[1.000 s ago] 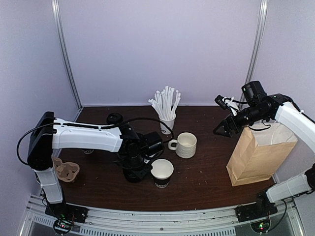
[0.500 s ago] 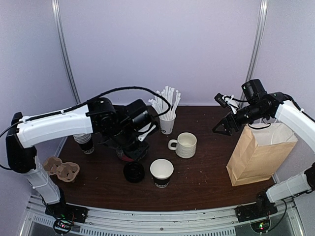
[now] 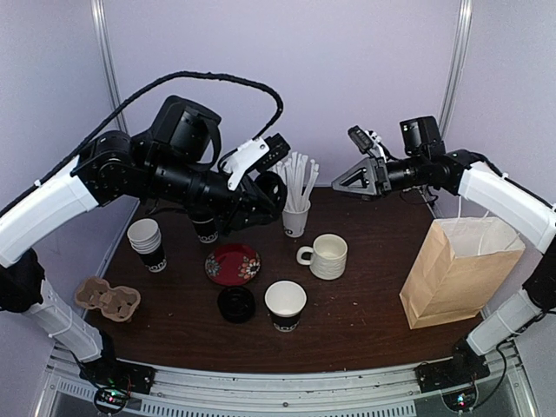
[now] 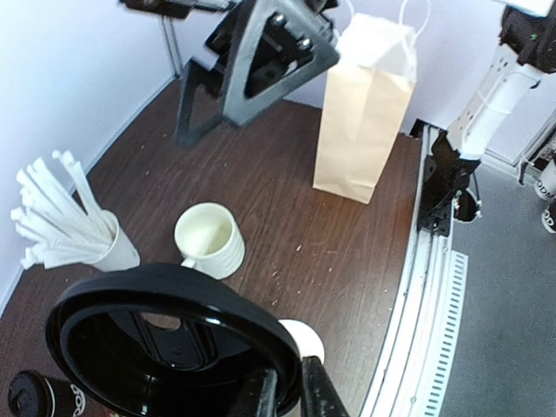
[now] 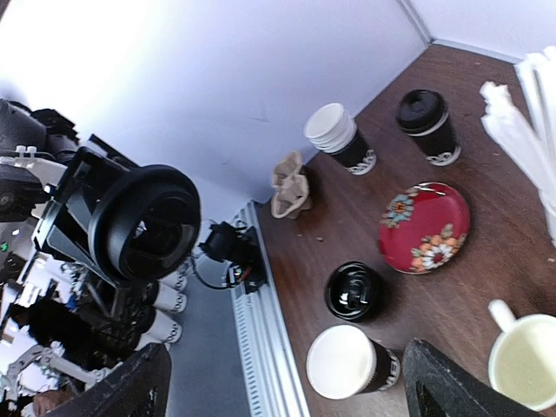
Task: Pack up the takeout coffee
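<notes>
**Left arm up with a lid; right arm swung clear of the bag**

1. Left arm (image 3: 130, 169): moved. A second ago it was bent low over the front centre of the tabletop (image 3: 365, 321). It now stands raised high, with its gripper over the middle of the table.
2. Right arm (image 3: 486, 187): moved. It has swung from above the paper bag (image 3: 456, 269) to over the back edge, and now points toward the left arm.
3. Paper bag: unchanged. It stands upright and open-mouthed at the right edge.
4. Red plate (image 3: 233, 263): newly uncovered left of centre now that the left arm is out of the way.
5. Right gripper (image 3: 347, 181): jaws spread wide with nothing between them.
6. Left gripper (image 4: 287, 395): pinched shut on the rim of a black lid.
7. Unlidded cup (image 3: 286, 304): takeout coffee near the front edge at centre. Its top is bare.
8. Lidded cup (image 5: 427, 124): takeout coffee toward the back-left corner, beyond the plate.
9. Held lid (image 4: 165, 347): carried aloft, well apart from any cup.
10. Spare lid (image 3: 235, 304): lies just beside the unlidded cup, on the side nearer the left edge.

Assessment: the front cup probably needs capping before it can be bagged. With a lid now in the air and the right gripper open and facing it, a handover or regrasp looks likely.
</notes>
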Robot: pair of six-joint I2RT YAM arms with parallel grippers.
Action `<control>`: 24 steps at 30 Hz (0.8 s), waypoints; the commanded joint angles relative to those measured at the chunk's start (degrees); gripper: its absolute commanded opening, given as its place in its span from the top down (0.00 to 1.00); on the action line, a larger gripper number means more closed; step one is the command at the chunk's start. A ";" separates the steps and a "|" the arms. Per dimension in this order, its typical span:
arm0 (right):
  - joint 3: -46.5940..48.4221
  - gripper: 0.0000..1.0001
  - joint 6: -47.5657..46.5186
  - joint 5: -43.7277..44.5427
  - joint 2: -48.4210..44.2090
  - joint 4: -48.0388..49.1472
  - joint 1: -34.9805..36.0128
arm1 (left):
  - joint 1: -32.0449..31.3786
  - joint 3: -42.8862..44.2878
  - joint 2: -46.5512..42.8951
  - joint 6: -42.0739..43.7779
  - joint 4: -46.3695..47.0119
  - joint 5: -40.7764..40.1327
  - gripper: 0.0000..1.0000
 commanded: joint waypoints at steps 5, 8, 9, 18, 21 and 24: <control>-6.59 0.00 39.39 -11.21 4.41 44.88 9.62 | 0.34 1.00 -0.55 3.56 8.43 7.03 0.89; -8.73 0.01 51.48 -11.62 6.08 59.43 11.64 | 0.42 0.09 -1.05 3.50 9.62 6.86 0.90; -8.81 0.00 53.05 -11.58 6.52 61.71 11.98 | 0.52 -0.29 -1.19 3.44 10.02 6.96 0.89; -9.13 0.03 62.77 -11.49 7.80 74.80 12.57 | 2.09 -6.91 -5.36 1.38 18.84 8.11 0.90; -9.25 0.02 64.26 -11.20 7.35 77.01 12.70 | 3.35 -9.80 -6.68 -0.54 22.92 10.85 0.89; -9.00 0.01 63.71 -11.32 7.18 75.65 13.00 | 4.28 -10.25 -6.75 -1.43 24.07 12.35 0.89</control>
